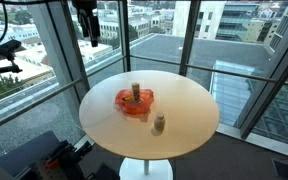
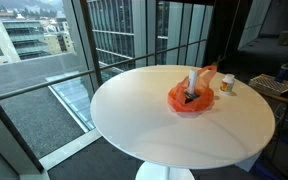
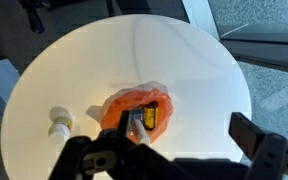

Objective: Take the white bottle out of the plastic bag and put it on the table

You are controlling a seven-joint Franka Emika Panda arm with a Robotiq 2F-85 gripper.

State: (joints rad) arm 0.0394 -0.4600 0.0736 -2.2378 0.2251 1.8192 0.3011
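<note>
White and upright, the bottle [image 2: 192, 81] stands inside the orange plastic bag [image 2: 191, 100], its top poking above the crumpled rim; it has not been taken out. In the wrist view the bag's mouth faces up, showing dark and yellowish contents too blurred to sort out. The bag sits near the middle of the round white surface [image 1: 189, 105]. A 2nd small pale bottle [image 1: 159, 124] stands on the bare surface near the bag but apart from it. So 2 bottles are in play, and only the 1 in the bag counts. The tool [image 1: 87, 22] hangs high above the surface, well apart from the bag, and in the wrist view its jaws are spread wide with nothing between them. The step in hand looks like the approach, before any grasp. The next move likely calls for a descent centred over the bag's mouth, with the jaws aligned either side of the bottle's top. They would need to close on the bottle alone, not the plastic, before a straight lift.
</note>
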